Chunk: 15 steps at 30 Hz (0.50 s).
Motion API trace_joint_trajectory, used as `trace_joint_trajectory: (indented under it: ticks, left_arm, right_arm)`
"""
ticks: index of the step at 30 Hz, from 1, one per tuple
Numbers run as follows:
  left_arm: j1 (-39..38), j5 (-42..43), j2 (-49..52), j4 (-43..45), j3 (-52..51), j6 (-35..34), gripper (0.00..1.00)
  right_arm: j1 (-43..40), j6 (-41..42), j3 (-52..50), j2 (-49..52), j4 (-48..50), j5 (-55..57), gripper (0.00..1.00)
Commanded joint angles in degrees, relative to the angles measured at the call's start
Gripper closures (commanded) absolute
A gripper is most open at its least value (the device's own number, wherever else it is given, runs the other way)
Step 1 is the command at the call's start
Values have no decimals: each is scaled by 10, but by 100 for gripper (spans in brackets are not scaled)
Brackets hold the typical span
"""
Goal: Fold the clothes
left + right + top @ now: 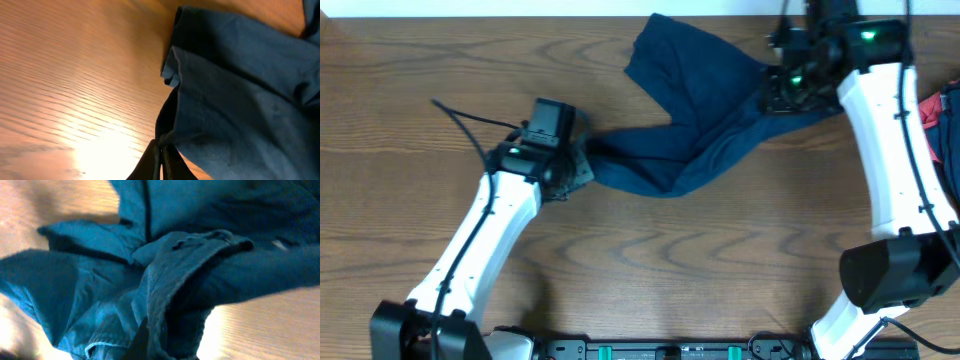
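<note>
Overhead: one garment, the clothes [690, 120], lies crumpled on the wooden surface [670, 260] between two hands. The left hand [578, 165] pinches one end and the right hand [782, 92] the other. The step looks like spreading; next, draw it flat without slipping.

Left wrist: the fingers [147, 162] are clenched on a hem.

Right wrist: fabric is bunched round the hand, apparently grasped.

The overhead view was evenly and softly lit, sharp across the table [650, 260], with only faint shadows on the wood. In the left wrist view a strong warm glare washed out the near left wood, and the grain there was smeared by blur. The right wrist view was soft and out of focus. The clothes [100, 290] looked teal, with dark folds and overexposed wood at both sides.
</note>
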Motion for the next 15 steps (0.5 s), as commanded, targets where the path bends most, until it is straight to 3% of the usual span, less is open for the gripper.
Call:
trace_joint_trajectory:
  ticks: [1,7,15]
  left_arm:
    - [31,-18,-30,-10,22,31,94]
    - [78,-19,-74,-41,71,58,94]
    - [108,-49,-119,-78,153,86,94]
  right_arm:
    - [39,-12,7,14,12,-10,99]
    - [71,-10,10,15,48,45,99]
    - [23,23,37,14,61,78,99]
